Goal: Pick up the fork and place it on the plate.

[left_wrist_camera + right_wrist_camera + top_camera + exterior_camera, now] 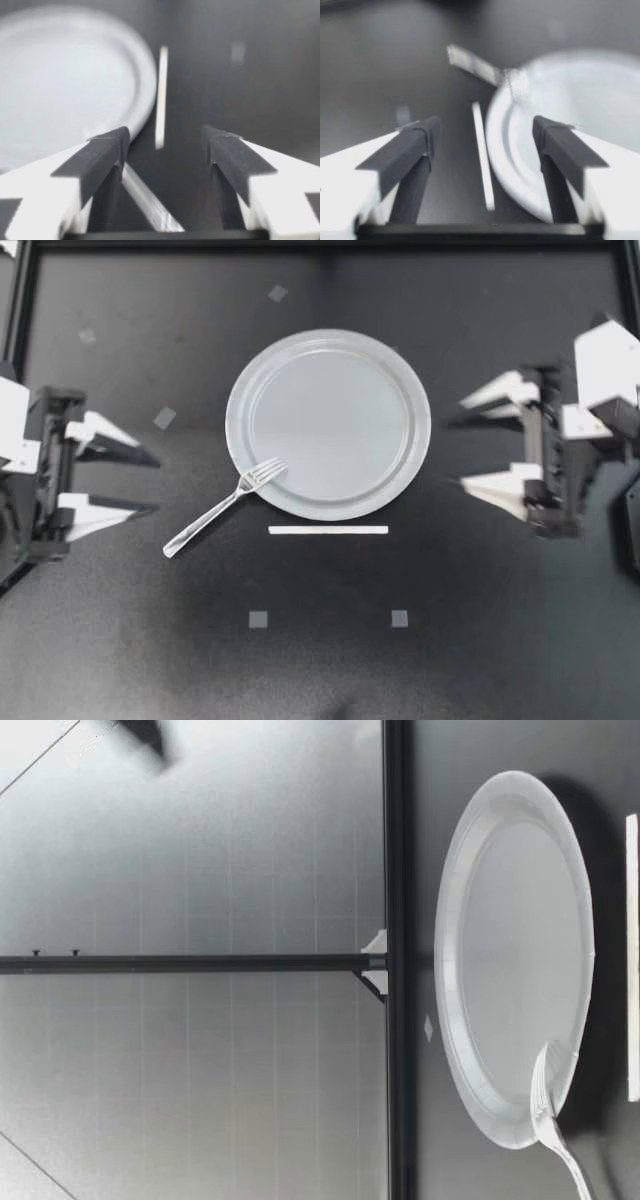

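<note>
My left tool hangs open and empty near the left edge of the surface. My right tool is also open and empty, just beside the plate on the side toward the right edge. The fork lies slantwise. Its tines rest on the plate's rim while its handle runs out over the surface toward the left edge, ending near my left tool. A white strip lies just beside the plate.

The fork is only half home, but the step in hand looks like drawing both empty tools back, and my left tool is the closer one. To bring it fully home, I would aim for mid-handle, clear of the rim, and turn the wrist so the fingers straddle the handle crosswise. The tool should sink until the tips nearly meet the surface, since the handle lies low and may slip. It should close gently without nudging the plate, then lift until the tines clear the rim and set the fork down on the plate's flat middle.
</note>
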Robot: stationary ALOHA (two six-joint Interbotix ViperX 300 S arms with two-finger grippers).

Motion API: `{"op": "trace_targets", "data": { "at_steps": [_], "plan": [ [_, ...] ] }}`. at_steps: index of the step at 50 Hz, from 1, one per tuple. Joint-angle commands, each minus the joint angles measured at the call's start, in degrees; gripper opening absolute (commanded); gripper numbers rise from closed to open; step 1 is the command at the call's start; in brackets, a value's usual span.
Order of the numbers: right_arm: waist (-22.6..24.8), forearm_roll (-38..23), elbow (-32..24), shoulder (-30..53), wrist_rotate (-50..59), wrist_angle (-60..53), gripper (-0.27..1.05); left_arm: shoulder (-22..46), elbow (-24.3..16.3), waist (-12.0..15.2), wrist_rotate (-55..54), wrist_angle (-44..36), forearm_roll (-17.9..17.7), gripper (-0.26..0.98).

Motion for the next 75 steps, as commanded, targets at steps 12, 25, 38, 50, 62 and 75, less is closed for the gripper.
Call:
{"op": "trace_targets", "data": {
  "at_steps": [12,25,38,50,62,75],
  "plan": [
    [1.41,0.09,4.48,-12.74,4.57,23.20,0.71,-6.94,1.14,0.18,-0.18,24.08,0.26,0.56],
    [1.49,0.70,11.69,-20.57,5.01,31.46,0.70,-8.00,1.67,0.18,-0.18,24.61,0.35,0.56],
    [1.41,0.88,13.27,-21.62,5.01,30.41,0.70,-10.72,1.58,0.18,-0.53,25.14,0.44,0.56],
    [1.41,0.88,13.36,-21.62,5.10,30.41,0.70,-8.96,1.67,0.18,-0.44,24.96,0.44,0.56],
    [1.41,0.88,13.36,-21.97,5.10,30.41,0.70,-8.09,1.67,0.18,-0.35,24.96,0.35,0.56],
    [1.41,0.88,13.36,-22.06,5.10,30.41,0.70,-8.17,1.76,0.18,-0.44,24.96,0.35,0.57]
  ]
}}
